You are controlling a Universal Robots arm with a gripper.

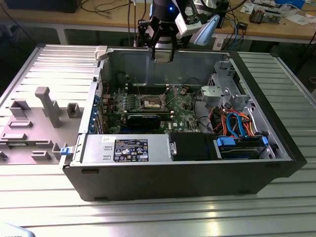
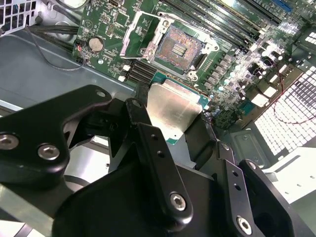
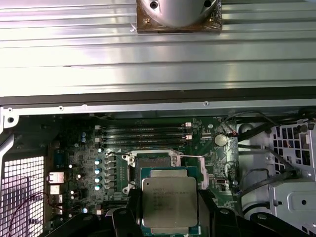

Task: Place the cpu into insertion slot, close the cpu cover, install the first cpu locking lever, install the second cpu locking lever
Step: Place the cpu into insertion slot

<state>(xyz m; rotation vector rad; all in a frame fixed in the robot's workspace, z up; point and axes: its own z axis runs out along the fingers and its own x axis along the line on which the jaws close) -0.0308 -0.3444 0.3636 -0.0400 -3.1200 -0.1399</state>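
The gripper (image 1: pixel 163 52) hangs high over the far wall of the open computer case (image 1: pixel 187 173). The case lies on its side on the metal table (image 1: pixel 148 212), so the green board (image 1: pixel 185 101) inside faces up and can be reached from above.

The fingers (image 3: pixel 132 218) are closed on the chip (image 2: pixel 173 108). They pinch it by two opposite edges, one finger on each side. The chip's silver top faces the arm, and this is probably so the underside can meet the slot. Holding it by the edges also leaves that underside free.

In both wrist views the chip is up in the air above the board, not touching it. The slot (image 2: pixel 178 49) lies below it and a little to one side. The slot is bare, so the chip is not in yet.

The cover (image 2: pixel 139 30), a thin silver frame, is tipped up at one side of the slot. It seems to be open like that so nothing blocks the way in. None of the closing steps looks done.
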